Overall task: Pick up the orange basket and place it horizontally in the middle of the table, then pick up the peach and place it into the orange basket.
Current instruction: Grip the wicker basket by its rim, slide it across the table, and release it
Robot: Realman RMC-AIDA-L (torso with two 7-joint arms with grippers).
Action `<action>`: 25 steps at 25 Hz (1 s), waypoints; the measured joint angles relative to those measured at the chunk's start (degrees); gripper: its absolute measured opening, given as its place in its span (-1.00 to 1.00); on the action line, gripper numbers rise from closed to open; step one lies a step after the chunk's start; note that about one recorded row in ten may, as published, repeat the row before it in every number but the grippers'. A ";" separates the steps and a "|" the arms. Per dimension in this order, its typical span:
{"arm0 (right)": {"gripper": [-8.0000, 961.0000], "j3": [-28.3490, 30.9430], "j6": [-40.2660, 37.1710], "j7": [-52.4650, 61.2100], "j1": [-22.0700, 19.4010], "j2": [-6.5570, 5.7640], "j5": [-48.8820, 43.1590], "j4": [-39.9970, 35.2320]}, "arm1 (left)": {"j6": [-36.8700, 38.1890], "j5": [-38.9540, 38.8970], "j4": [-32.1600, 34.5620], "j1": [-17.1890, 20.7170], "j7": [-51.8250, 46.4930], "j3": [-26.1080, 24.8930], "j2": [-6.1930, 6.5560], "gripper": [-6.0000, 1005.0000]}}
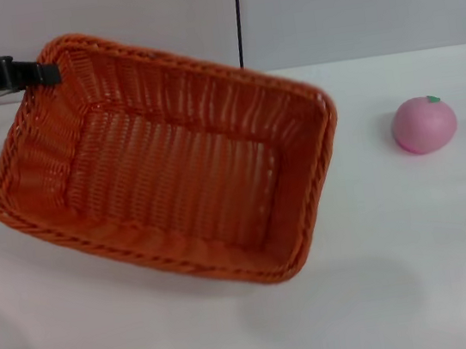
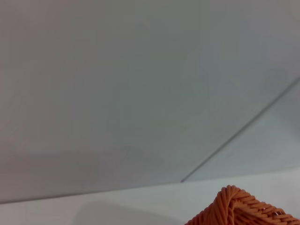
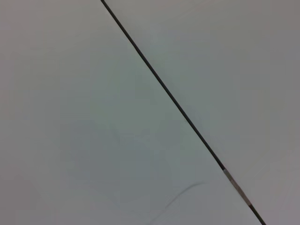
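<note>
The orange basket (image 1: 170, 161) sits left of centre in the head view, turned at a slant and tipped, its far left corner raised. My left gripper (image 1: 47, 75) reaches in from the left edge and is shut on the braided rim at that corner. The left wrist view shows only a corner of the orange basket (image 2: 243, 208). The pink peach (image 1: 424, 124) rests on the white table (image 1: 404, 281) to the right, apart from the basket. My right gripper is out of view.
A grey wall with a dark vertical seam (image 1: 239, 17) stands behind the table's far edge. The right wrist view shows only wall panels and a dark seam (image 3: 173, 101).
</note>
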 joint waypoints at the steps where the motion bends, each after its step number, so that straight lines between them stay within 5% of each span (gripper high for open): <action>1: 0.49 0.00 0.02 0.00 0.02 -0.02 0.00 0.02 | -0.66 -0.27 -0.08 0.19 -0.65 -0.25 -0.44 -0.62; 15: 0.49 0.00 1.87 0.02 0.33 -0.35 0.00 -0.39 | -3.07 -3.91 -3.81 3.83 -3.29 -4.07 -1.21 -0.57; 25: 0.49 -0.01 3.67 0.08 1.55 -0.49 0.46 -0.41 | -3.64 -10.16 -6.37 9.85 -2.65 -4.06 -3.02 -0.53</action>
